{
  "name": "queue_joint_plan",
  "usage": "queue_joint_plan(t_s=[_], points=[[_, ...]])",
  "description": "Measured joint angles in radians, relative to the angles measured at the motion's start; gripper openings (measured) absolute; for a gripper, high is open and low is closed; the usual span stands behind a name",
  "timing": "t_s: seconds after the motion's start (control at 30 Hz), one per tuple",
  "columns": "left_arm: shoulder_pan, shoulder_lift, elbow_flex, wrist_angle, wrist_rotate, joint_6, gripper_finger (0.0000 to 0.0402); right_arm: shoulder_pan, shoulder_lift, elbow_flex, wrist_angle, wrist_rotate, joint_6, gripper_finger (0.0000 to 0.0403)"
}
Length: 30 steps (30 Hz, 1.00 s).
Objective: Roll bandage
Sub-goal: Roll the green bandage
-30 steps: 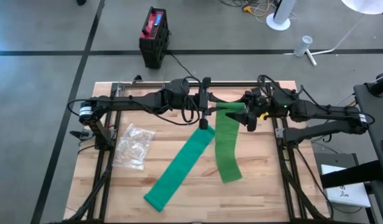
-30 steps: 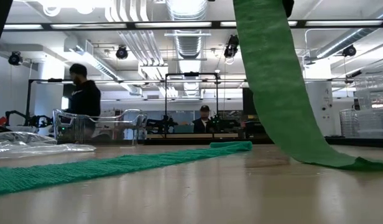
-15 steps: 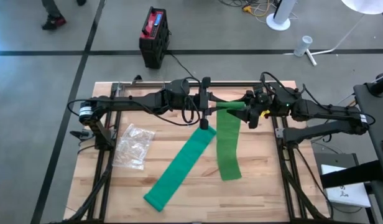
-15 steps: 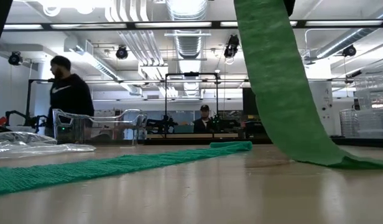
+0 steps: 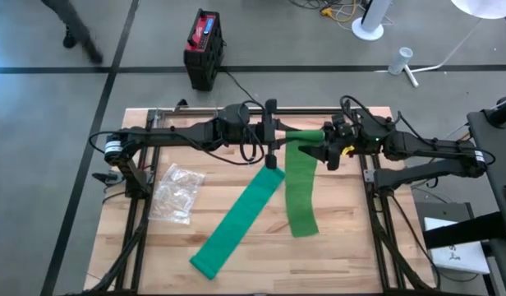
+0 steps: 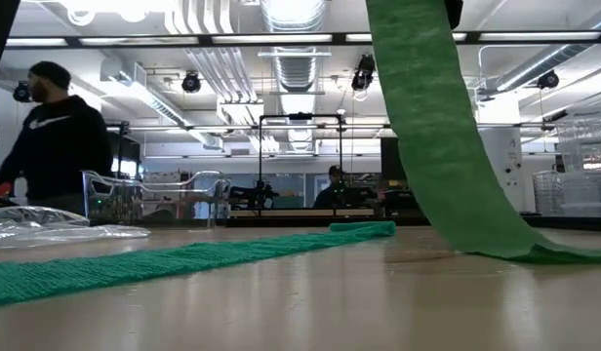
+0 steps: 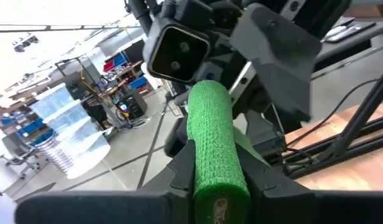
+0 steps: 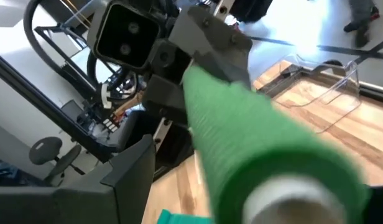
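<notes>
Wooden table [image 5: 343, 247], green bandage strip [image 5: 236, 222] lying across it, clear plastic bag [image 5: 177, 193] beside

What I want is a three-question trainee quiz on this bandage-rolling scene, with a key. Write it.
1. True or false: the left gripper is shut on the green bandage roll.
2. Where does the loose green strip hanging from the roll end? A. on the wooden table; B. on the floor; C. draped over an arm.
3. Fill in: the clear plastic bag lies on the robot's ____ side of the table.
Key: 1 true; 2 A; 3 left.
</notes>
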<state>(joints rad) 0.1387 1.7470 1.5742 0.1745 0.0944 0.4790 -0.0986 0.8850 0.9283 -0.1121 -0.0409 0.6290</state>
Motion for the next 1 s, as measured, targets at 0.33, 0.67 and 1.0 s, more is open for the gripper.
queue_joint_plan(t_s=[0.33, 0.67, 1.0], points=[[0.001, 0.000, 0.000, -0.003, 0.001, 0.099, 0.0051, 0.000, -0.001, 0.000, -0.011, 0.003, 0.012, 0.0288], [-0.012, -0.001, 0.000, 0.002, 0.042, 0.153, 0.0052, 0.000, -0.026, 0.000, -0.016, 0.015, -0.030, 0.0310], [-0.033, -0.002, 0.000, 0.009, 0.030, 0.290, 0.0053, 0.000, -0.033, 0.000, -0.004, 0.015, 0.009, 0.0305]])
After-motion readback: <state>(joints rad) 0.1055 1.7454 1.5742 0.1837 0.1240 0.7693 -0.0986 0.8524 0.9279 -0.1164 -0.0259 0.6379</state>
